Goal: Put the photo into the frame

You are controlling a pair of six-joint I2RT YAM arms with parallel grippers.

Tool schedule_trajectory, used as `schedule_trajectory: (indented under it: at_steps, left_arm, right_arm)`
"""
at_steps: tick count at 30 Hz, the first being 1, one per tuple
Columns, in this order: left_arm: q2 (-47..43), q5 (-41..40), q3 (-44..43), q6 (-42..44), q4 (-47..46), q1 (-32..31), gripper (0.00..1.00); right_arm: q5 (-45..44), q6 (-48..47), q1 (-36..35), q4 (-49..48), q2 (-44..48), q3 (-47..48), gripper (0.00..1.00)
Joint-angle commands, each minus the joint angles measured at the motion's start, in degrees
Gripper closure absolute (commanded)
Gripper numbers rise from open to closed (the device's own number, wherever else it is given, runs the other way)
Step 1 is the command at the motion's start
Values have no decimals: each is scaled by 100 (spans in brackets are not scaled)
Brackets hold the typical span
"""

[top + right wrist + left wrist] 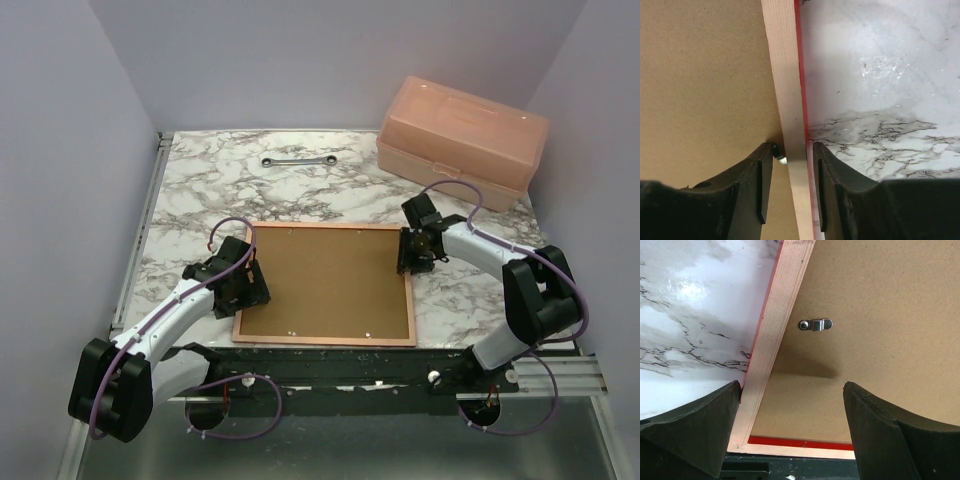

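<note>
Where marble tbl (200, 190) meets lilac walls (300, 60), frame (330, 341) lies back up

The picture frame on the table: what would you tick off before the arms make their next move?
1. The frame lies flat, pale wood back facing up: ok.
2. The brown backing board sits inside the frame: ok.
3. The photo is in place: cannot tell. No photo is in view, and the board covers the opening.
4. The left gripper is open, with the left rail between its fingers: ok.
5. The right gripper is astride the right rail with a small gap on each side, not clamped: ok.
6. The wrench and the pink box lie apart from the frame: ok.
</note>
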State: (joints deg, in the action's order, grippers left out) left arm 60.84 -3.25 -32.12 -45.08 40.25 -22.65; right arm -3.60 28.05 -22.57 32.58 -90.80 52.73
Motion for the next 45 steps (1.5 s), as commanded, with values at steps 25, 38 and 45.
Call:
schedule_trajectory:
  at_steps: [25, 38, 45]
  left_arm:
    - [-31, 191, 15, 64, -183, -37, 16]
    - [35, 773, 109, 31, -559, -157, 21]
    - [-4, 961, 84, -372, -719, -776, 25]
  right_arm:
    - [260, 212, 33, -1, 498, -156, 35]
    - [587, 394, 33, -294, 425, -570, 37]
    - [379, 543, 33, -260, 645, -532, 36]
